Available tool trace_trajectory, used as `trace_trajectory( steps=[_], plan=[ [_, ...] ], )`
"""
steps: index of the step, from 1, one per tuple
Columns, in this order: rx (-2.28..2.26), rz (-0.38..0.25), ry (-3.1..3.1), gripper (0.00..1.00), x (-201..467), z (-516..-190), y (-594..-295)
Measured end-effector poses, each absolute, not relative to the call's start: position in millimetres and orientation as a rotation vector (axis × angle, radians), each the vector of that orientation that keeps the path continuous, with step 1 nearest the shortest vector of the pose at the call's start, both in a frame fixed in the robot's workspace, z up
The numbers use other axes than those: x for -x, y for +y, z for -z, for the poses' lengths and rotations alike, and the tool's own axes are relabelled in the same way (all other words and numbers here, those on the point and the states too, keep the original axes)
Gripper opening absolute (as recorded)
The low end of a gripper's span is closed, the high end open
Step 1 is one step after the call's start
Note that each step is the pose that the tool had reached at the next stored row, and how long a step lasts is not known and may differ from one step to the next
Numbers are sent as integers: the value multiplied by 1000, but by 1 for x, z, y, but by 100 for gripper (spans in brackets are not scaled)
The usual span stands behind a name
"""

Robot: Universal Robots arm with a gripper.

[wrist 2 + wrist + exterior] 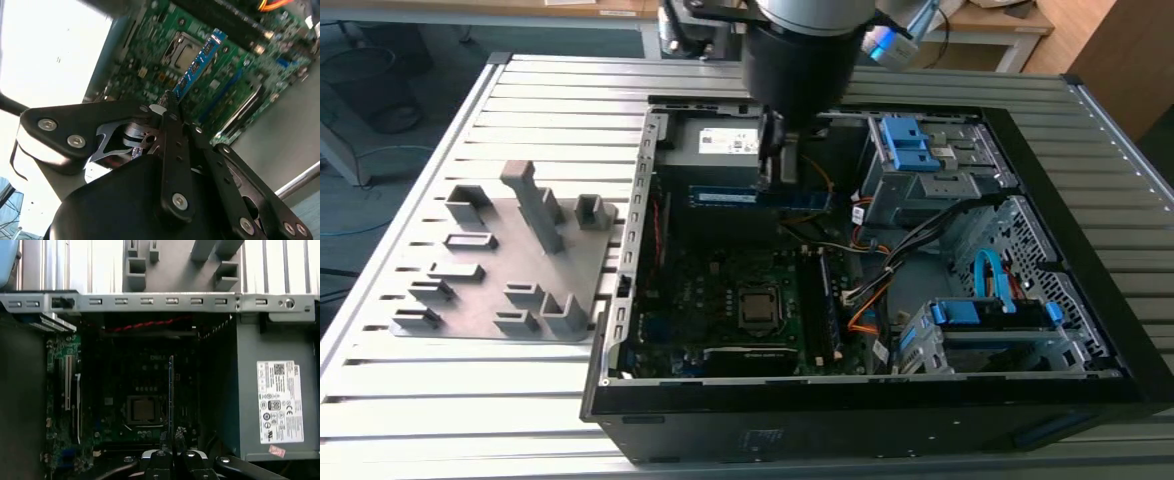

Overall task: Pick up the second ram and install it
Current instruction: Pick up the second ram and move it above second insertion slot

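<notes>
One memory stick (727,197) (199,64) (171,390) was pinched at its middle by the claw (783,183) (167,101) (172,439), whose fingers were closed on it, held clear of the board. Below the claw lay the motherboard (720,290) (240,75) inside the open computer case (854,400). A gray power box (270,390) sat just beside the claw. Well away from the claw, outside the case, a gray holder plate (507,270) rested on the slatted counter (467,400).
</notes>
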State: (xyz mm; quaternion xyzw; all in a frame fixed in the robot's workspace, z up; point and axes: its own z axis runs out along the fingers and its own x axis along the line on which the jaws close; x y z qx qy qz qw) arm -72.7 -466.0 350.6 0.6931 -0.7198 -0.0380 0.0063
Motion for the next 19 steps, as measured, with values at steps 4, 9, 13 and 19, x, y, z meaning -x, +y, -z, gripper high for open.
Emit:
trace_trajectory(
  steps=[4,9,13,19],
  plan=[
    [-2168,120,-2251,14,55,-345,-466],
    [-2167,122,-2251,14,35,-338,-466],
    [-2166,124,-2250,14,18,-334,-466],
    [-2165,126,-2248,14,-1,-325,-465]
  ],
)
